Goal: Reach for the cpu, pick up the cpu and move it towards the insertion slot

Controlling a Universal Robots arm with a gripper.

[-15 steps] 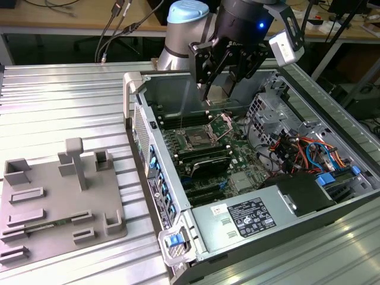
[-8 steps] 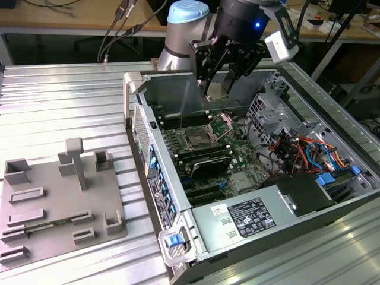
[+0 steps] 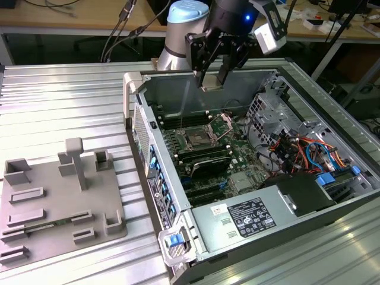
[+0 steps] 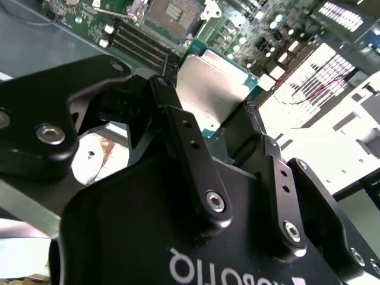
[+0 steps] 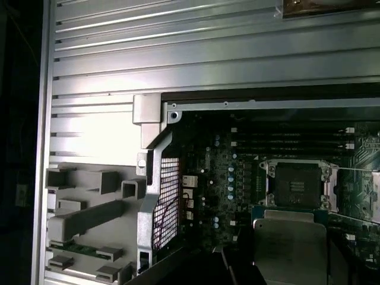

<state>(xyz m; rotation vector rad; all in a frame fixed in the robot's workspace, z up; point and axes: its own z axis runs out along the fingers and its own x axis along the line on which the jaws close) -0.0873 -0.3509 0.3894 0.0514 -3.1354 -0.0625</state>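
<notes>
Surface: ribbed aluminium table [image 3: 65, 95] is seen under everything, its slats running across the exterior view.
Room: wooden workbench [image 3: 71, 15] with dangling cables is seen behind the table; further clutter at the exterior view's right is too dim to identify.
Case: an opened computer case [image 3: 249, 172] lies on its side on the table, with the motherboard [image 3: 231, 160] exposed.
Tray: a grey fixture tray [image 3: 53, 202] with upright blocks and recesses is set close beside the case, at the exterior view's left; a green memory stick [image 3: 56, 224] lies in one recess.
Gripper: the gripper [image 3: 215, 80] is held above the motherboard, its fingers [image 4: 190, 148] clamped on the cpu.
Cpu: the cpu [image 4: 214, 89] is gripped by its edges, silvery top showing in both wrist views, raised clear of the board.
Insertion slot: the insertion slot [image 5: 297, 184] is seen with its frame opened and dark centre bare, just above the cpu in the first wrist view; nothing is seated in it.
Hidden: the cpu's underside cannot be seen; its near edge is covered by the gripper body in the second wrist view.
Cut off: the arm [image 3: 184, 29] is cropped at the exterior view's upper edge.
</notes>
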